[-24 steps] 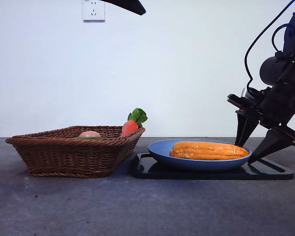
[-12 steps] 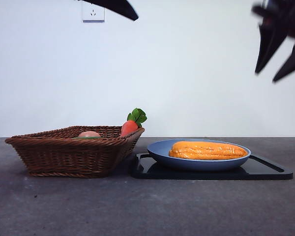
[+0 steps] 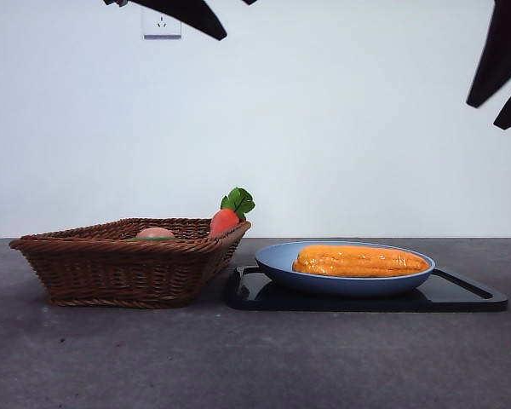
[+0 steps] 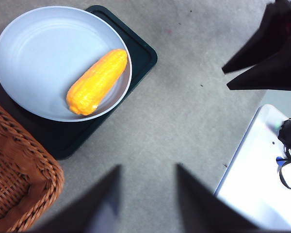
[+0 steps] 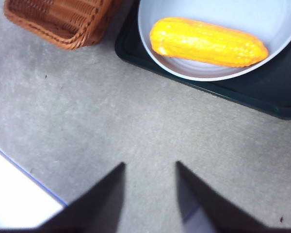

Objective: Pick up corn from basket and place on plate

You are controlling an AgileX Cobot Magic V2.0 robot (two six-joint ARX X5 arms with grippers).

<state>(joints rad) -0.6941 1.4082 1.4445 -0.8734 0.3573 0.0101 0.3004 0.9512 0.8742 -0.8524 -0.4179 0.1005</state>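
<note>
The corn [image 3: 360, 260] lies on the blue plate [image 3: 277, 261] at lower right, while both grippers, right [image 3: 500, 77] and left [image 3: 187, 12], hang high at the frame's top right corner and near the middle of its top edge, jaws spread and empty.

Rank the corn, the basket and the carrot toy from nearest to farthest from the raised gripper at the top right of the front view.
1. corn, on the plate, right side.
2. carrot toy, at the basket's right corner.
3. basket, far left.
</note>
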